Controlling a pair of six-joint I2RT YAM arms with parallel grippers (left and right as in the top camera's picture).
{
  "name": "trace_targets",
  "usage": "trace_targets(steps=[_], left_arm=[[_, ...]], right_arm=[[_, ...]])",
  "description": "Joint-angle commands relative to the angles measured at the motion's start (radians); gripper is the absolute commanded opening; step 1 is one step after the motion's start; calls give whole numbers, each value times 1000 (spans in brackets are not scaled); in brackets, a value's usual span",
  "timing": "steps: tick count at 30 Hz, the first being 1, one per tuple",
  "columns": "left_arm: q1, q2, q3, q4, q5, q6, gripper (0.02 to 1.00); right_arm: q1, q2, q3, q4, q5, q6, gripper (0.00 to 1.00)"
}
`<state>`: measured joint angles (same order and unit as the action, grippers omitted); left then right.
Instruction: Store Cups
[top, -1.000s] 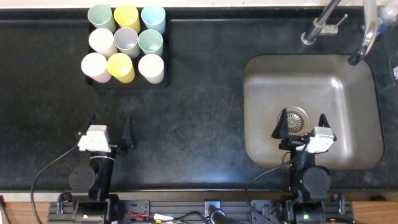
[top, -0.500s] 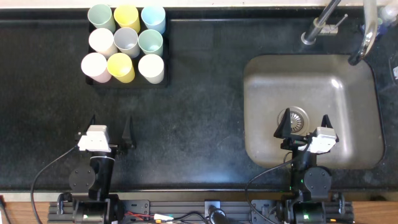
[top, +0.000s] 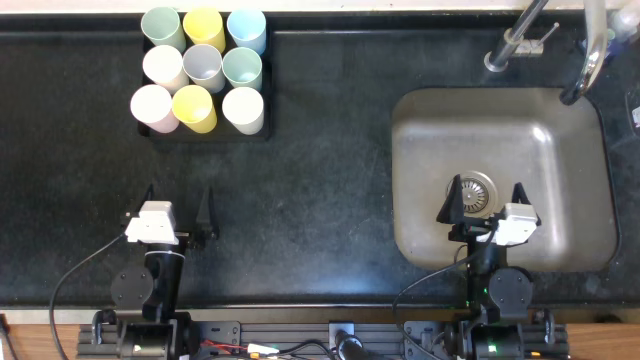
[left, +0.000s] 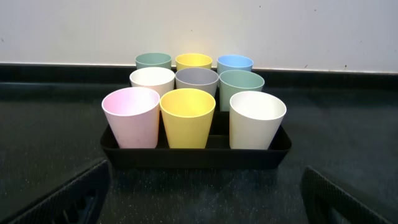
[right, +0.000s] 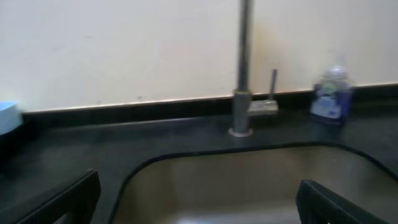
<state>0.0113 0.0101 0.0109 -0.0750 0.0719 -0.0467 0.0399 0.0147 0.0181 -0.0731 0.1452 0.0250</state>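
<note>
A black tray (top: 268, 110) (left: 280, 149) at the back left of the counter holds several upright pastel cups (top: 204, 68) in three rows, pink (left: 131, 116), yellow (left: 188, 117) and white (left: 257, 119) in the nearest row. My left gripper (top: 178, 207) (left: 205, 199) sits open near the front edge, well short of the tray, nothing between its fingers. My right gripper (top: 487, 198) (right: 199, 205) stands open over the front part of the steel sink (top: 560, 130), empty.
A tap (top: 522, 35) (right: 244, 74) rises behind the sink, with a soap bottle (right: 331, 94) to its right. A light wall runs along the back of the dark counter (top: 320, 180). Wide bare counter lies between tray and sink.
The right gripper shifted slightly right and back again; otherwise nothing has moved.
</note>
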Motion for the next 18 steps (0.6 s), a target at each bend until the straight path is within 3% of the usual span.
trace_targets(steps=[1, 4, 18], left_arm=[[0, -8, -3, -1, 5, -7, 998], [0, -8, -3, -1, 5, -7, 998], [0, -8, -3, -1, 5, -7, 998]], right_arm=[[-1, -12, -14, -3, -118, -2, 998], [-1, -12, -14, -3, -156, -2, 998], [-1, -11, -14, -4, -153, -3, 998]])
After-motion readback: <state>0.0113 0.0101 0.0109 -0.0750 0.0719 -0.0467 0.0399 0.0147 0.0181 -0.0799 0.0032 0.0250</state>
